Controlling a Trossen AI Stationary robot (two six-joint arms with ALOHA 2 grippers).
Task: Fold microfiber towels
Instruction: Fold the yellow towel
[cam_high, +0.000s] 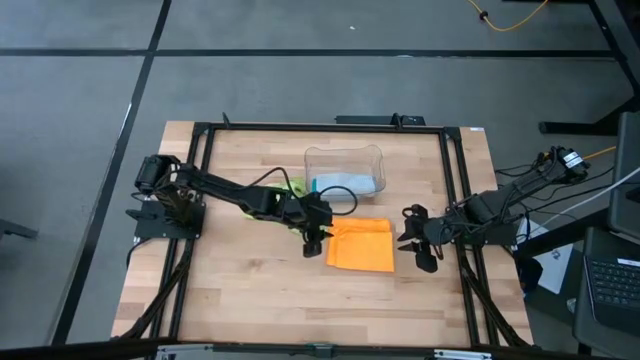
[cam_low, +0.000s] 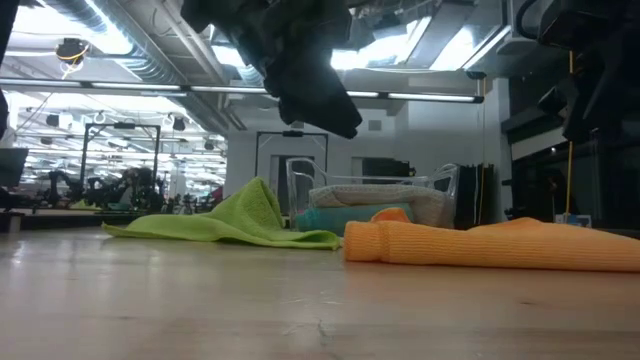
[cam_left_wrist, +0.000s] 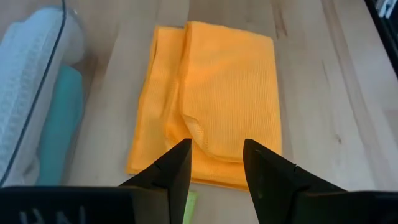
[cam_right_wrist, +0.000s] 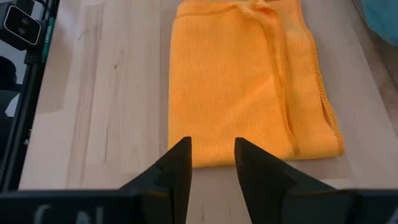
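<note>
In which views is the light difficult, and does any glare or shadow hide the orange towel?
Low view: bright ceiling lights behind leave the arm overhead a dark silhouette; the orange towel stays clear. High view: even light, only soft shadows. Both wrist views: evenly lit, no glare on the towel.

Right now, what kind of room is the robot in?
Probably a robotics lab or workshop. The wooden table sits in a black metal frame, bare ducts run along the ceiling, and more equipment fills the room behind.
</note>
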